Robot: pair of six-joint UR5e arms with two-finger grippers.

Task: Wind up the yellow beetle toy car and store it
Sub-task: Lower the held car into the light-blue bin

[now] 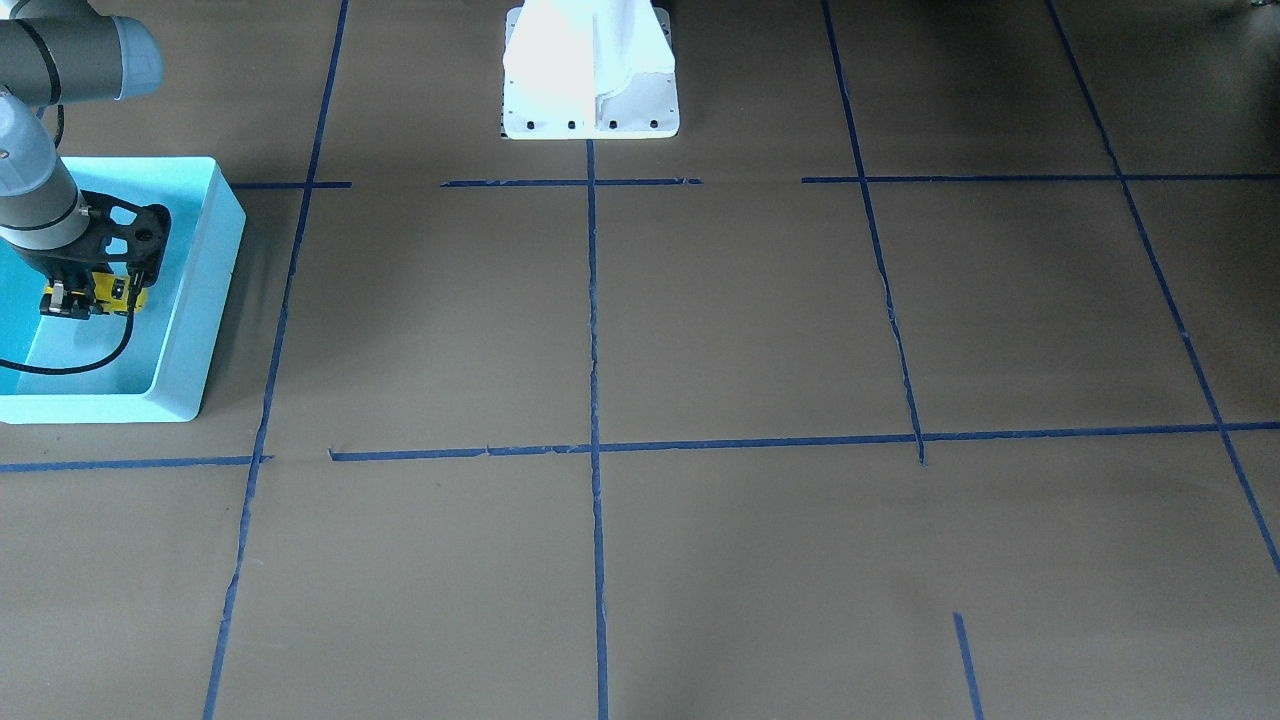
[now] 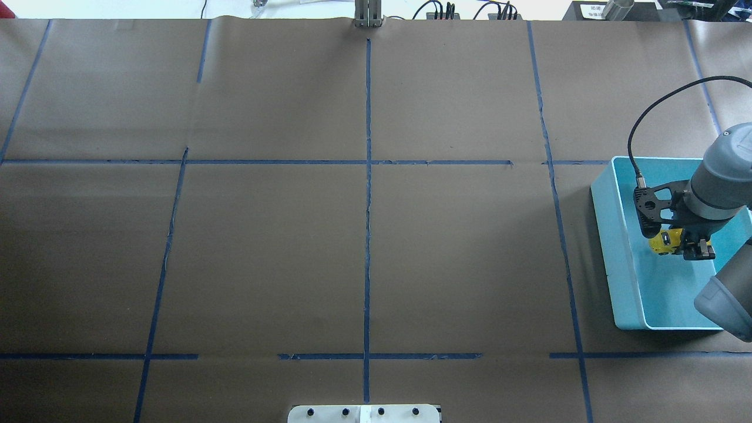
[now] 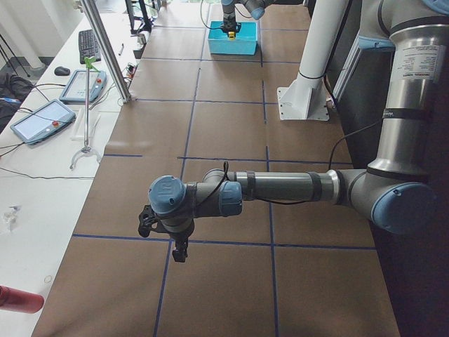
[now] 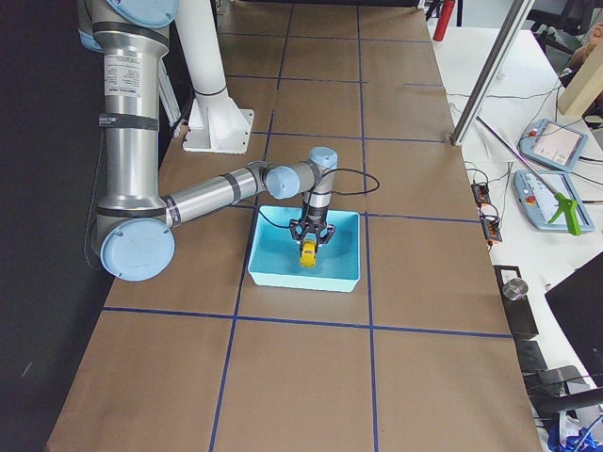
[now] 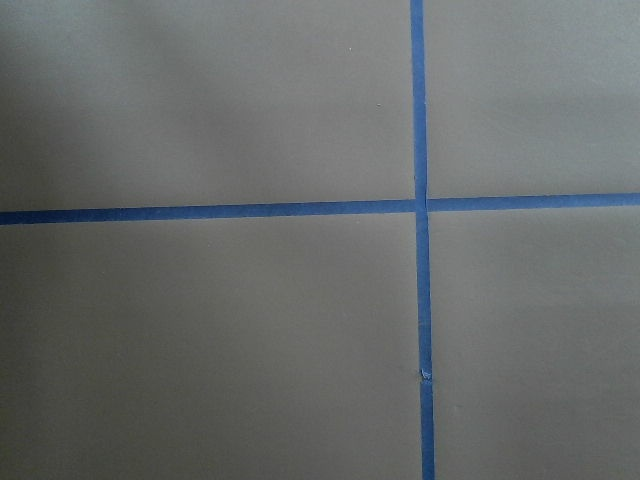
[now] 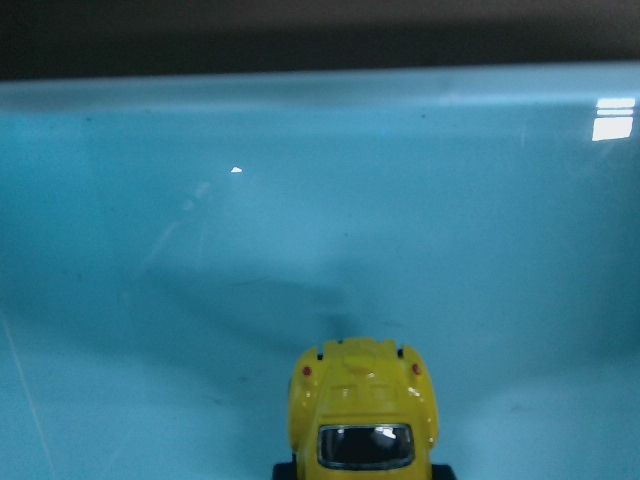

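The yellow beetle toy car (image 1: 112,292) is small, rounded, with dark windows. It is inside the turquoise bin (image 1: 195,320), pinched by my right gripper (image 1: 90,298), which reaches down into the bin. The overhead view shows the car (image 2: 664,242) held in the gripper (image 2: 686,247) in the bin (image 2: 608,235). In the right wrist view the car (image 6: 362,405) hangs just above the bin floor (image 6: 200,250), with its shadow below. My left gripper (image 3: 179,247) hovers over bare table and shows only in the exterior left view; I cannot tell if it is open or shut.
The table is covered in brown paper with blue tape lines (image 2: 368,176). The white robot base (image 1: 590,70) stands at the table's edge. The left wrist view shows a tape crossing (image 5: 420,205). A black cable (image 2: 646,117) loops off the right wrist.
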